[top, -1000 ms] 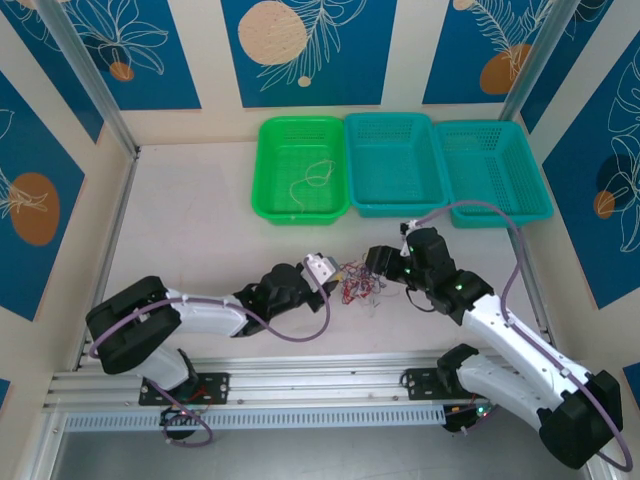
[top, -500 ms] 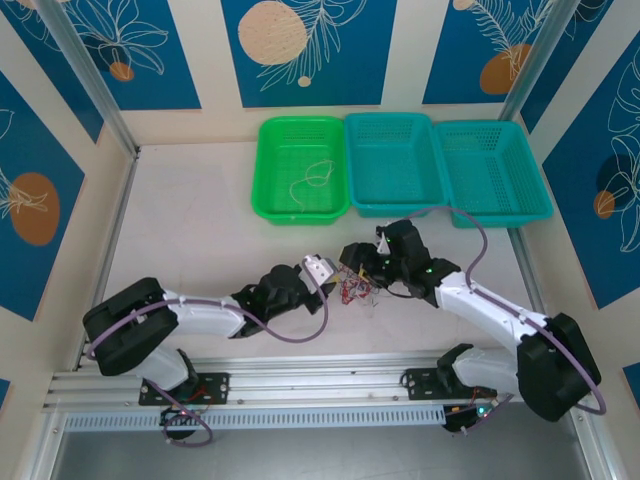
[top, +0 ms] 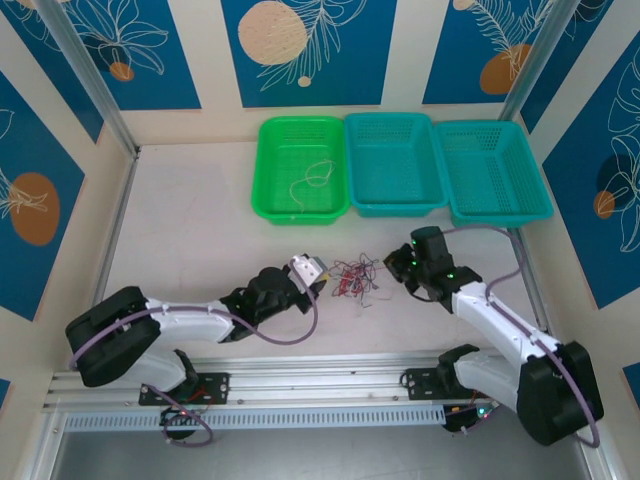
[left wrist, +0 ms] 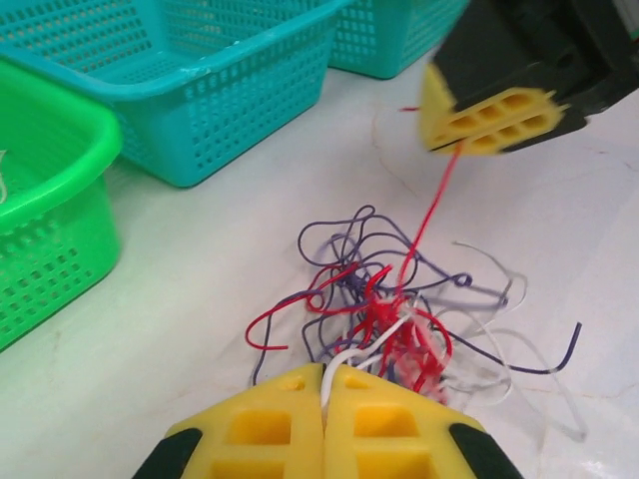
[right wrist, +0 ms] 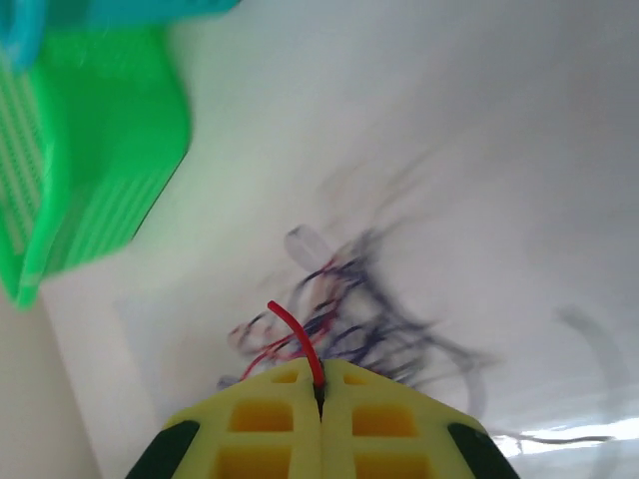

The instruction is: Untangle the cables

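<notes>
Left wrist view, lower centre: left gripper [left wrist: 324, 387], jaws pressed together on a white wire [left wrist: 346, 359]
Upper right: right gripper [left wrist: 496, 118], jaws pinching a taut red wire [left wrist: 435, 212]
Centre: cables [left wrist: 384, 314], tangled

Glossy plastic baskets [left wrist: 220, 110] — mesh-walled; matt, smooth table [top: 200, 230]

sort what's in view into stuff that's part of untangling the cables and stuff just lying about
Part of the job: cable tangle; red wire pinched in the right gripper; white wire pinched in the left gripper.
Just lying about: green basket holding one pale wire; two teal baskets.
</notes>
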Controlling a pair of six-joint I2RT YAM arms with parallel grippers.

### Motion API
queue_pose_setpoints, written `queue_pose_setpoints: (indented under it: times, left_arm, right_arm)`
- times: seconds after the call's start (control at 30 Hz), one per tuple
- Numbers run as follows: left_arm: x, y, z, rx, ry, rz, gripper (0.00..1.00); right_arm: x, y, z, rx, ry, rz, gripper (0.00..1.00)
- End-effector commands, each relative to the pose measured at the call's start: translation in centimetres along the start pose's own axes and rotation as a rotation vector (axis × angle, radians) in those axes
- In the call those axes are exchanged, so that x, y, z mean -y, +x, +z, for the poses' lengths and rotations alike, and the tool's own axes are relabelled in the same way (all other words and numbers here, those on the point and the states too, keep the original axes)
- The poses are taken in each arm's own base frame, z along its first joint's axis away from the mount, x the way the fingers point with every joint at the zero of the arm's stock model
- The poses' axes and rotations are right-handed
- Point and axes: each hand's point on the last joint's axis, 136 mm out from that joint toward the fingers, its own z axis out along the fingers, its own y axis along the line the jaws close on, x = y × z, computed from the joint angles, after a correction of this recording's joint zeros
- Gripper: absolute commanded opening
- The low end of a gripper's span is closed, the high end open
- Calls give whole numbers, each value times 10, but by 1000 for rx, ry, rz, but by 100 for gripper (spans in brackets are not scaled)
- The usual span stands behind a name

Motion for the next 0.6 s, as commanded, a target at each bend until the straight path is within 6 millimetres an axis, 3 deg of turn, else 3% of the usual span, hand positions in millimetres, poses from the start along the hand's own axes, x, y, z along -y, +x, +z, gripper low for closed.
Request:
queue_pose_setpoints:
  times: [0.0, 0.13, 0.2, 0.27, 0.37, 0.57]
  left_arm:
    - [-14, 6, -6, -13, -53, -16, 0]
    - [-27, 4, -11, -11, -90, -56, 0]
    - [-31, 2, -12, -9, -93, -86, 0]
    - [-31, 2, -11, -9, -77, -100, 0]
    - [-27, 4, -6, -16, -56, -107, 0]
    - [-28, 11, 0, -36, -62, -140, 0]
  right_arm:
    - [42, -10, -5, 60, 135, 74, 0]
    - [70, -17, -17, 127, 275, 67, 0]
    - [65, -17, -20, 142, 272, 3, 3]
    - [49, -12, -18, 139, 249, -100, 16]
    - [12, 12, -8, 51, 198, -324, 35]
    - [-47, 39, -7, -2, 245, -649, 40]
